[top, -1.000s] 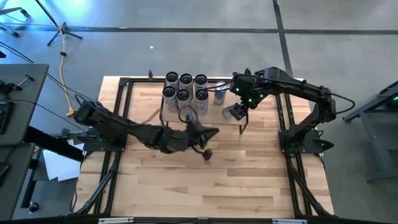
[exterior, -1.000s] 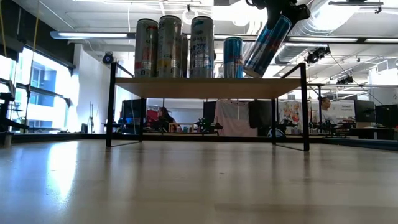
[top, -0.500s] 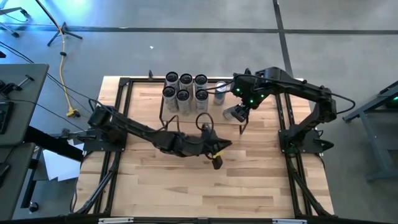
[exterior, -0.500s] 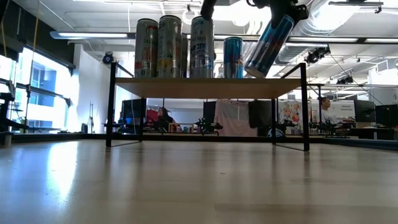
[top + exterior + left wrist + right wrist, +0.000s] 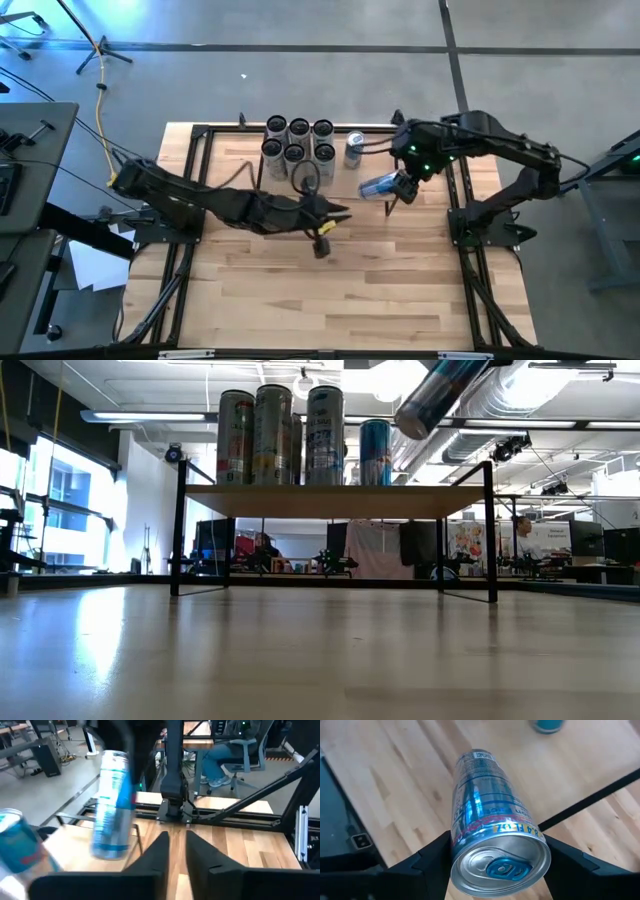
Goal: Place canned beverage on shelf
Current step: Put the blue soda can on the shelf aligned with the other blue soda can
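My right gripper (image 5: 398, 186) is shut on a blue and silver beverage can (image 5: 378, 186), held tilted above the right end of the shelf (image 5: 330, 501). The shelf's wood top (image 5: 345, 178) carries a cluster of several silvery cans (image 5: 297, 140) and one blue can (image 5: 353, 148) standing upright. My left gripper (image 5: 322, 238) hovers over the table just in front of the shelf. Its fingers (image 5: 155, 855) are nearly together with nothing between them. My right gripper pinches the can's round wall near its lidded top end (image 5: 497, 832), one finger (image 5: 432, 857) on either side. The fingers slant down from the table's right and lie across the can. The can is lifted clear, its bottom end (image 5: 410, 422) lower and pointing toward the standing cans.
Black rail frames (image 5: 195, 200) run along the left and right sides of the wooden table. The shelf's thin black legs (image 5: 490, 530) stand at its corners. Bare wood lies in front of the shelf (image 5: 330, 300). People sit at desks in the room behind.
My right gripper has gone up and toward the table's right edge. The can's bottom end, which stood on the shelf's right end, is now lifted clear, and the can leans flatter. My left gripper swung out toward the near edge and came back.
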Action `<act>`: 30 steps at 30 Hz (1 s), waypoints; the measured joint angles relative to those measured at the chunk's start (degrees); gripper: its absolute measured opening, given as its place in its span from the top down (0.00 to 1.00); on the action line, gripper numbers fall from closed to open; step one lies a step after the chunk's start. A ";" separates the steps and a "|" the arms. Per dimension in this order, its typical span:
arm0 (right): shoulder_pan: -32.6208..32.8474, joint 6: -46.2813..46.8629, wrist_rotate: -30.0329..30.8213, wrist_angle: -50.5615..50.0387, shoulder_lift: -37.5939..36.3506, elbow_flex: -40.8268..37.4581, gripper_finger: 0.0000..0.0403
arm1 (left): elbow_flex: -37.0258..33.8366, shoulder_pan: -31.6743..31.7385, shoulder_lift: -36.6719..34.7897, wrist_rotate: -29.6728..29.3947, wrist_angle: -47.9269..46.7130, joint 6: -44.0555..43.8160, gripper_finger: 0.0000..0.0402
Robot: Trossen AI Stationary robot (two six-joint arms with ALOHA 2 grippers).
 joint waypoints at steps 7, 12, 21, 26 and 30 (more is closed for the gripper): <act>5.56 2.49 0.32 2.81 -0.48 0.00 0.38 | 0.04 -0.26 -5.20 1.15 -3.80 -0.28 0.59; 8.29 2.48 0.37 7.07 -0.02 -0.02 0.38 | 0.04 -0.74 -5.20 5.39 -5.35 -0.43 0.33; 10.63 3.12 0.46 11.74 0.09 -0.02 0.38 | 0.00 1.51 -4.83 6.11 -6.85 -6.32 0.08; 11.82 2.97 0.44 13.42 0.86 -0.02 0.38 | 0.09 2.77 -4.03 9.29 -6.98 -7.45 0.07; 12.82 1.37 0.22 13.81 2.52 -0.02 0.38 | 0.08 3.30 -3.16 10.43 -6.90 -7.49 0.07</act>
